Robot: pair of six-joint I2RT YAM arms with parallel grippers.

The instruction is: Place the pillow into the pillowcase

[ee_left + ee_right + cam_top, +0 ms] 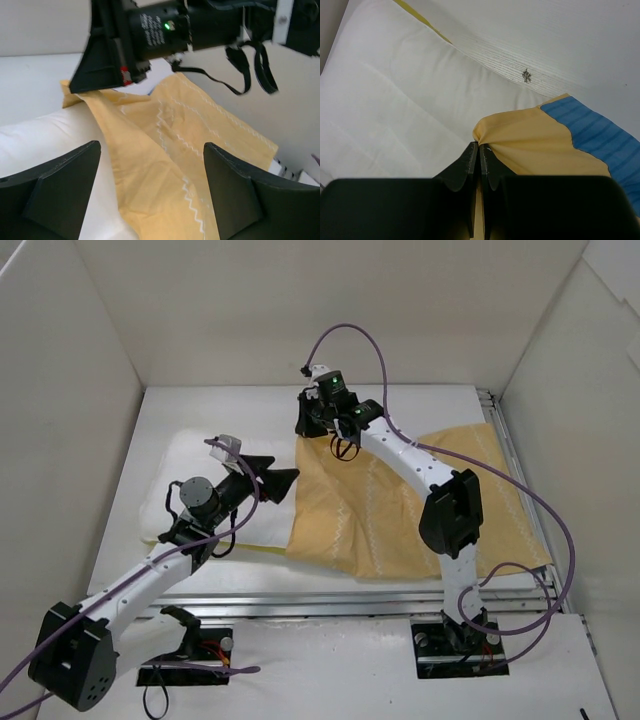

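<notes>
The pillowcase (pixel 400 505) lies yellow-orange face up on the right half of the table. Its blue inner face shows in the right wrist view (pixel 600 135). The white pillow (pixel 185 475) lies at the left, its right part under the pillowcase's left edge. My right gripper (pixel 306 430) is shut on the pillowcase's far left corner (pixel 487 137) and holds it lifted over the pillow (pixel 395 110). My left gripper (pixel 280 476) is open and empty, its jaws wide apart above the pillowcase's left edge (pixel 150 170) where it drapes over the pillow (pixel 45 140).
White walls close in the table at the back and both sides. A metal rail (pixel 330 600) runs along the near edge. Purple cables (pixel 540 510) loop from the right arm over the pillowcase's right side.
</notes>
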